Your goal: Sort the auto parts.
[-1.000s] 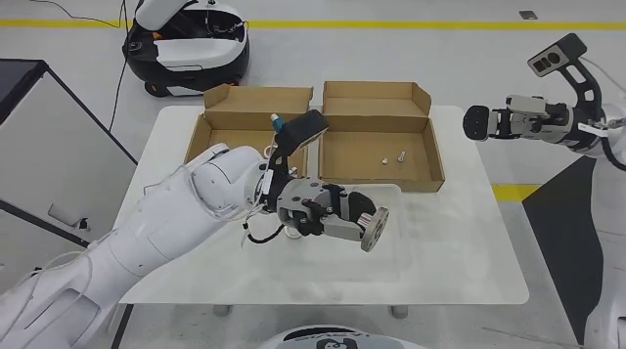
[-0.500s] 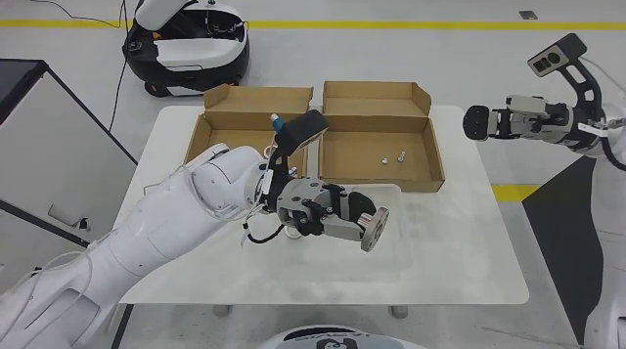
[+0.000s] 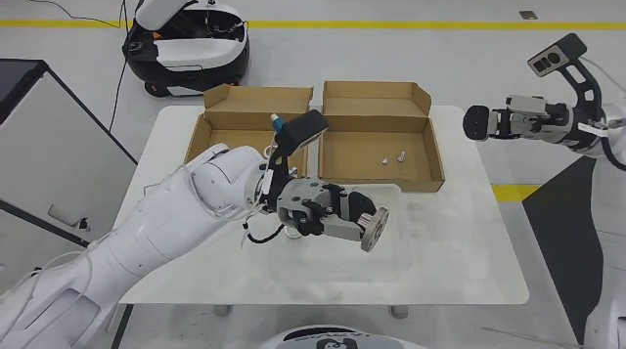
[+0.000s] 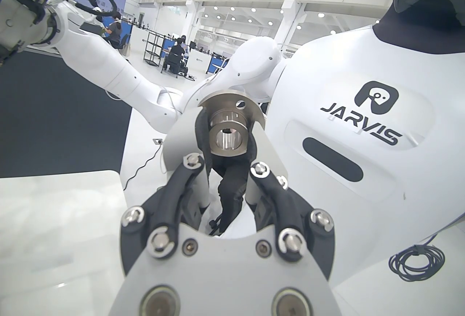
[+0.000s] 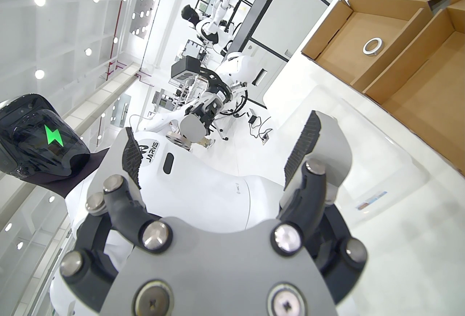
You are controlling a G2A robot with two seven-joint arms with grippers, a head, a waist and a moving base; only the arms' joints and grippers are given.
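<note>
Left claw hangs over the table, clamped on the barrel of a flanged metal sleeve whose flange juts past the pads. Right claw, spread wide and holding nothing, sits well apart, off the table's side. Beyond the left claw stand two open cardboard boxes, the left box and the right box. A clear tray lies below the left claw. A metal ring rests in the left box and small fasteners in the right. The likely risks are that the smooth barrel twists or slips under the flange's weight, or that the flange clips a box wall.
</note>
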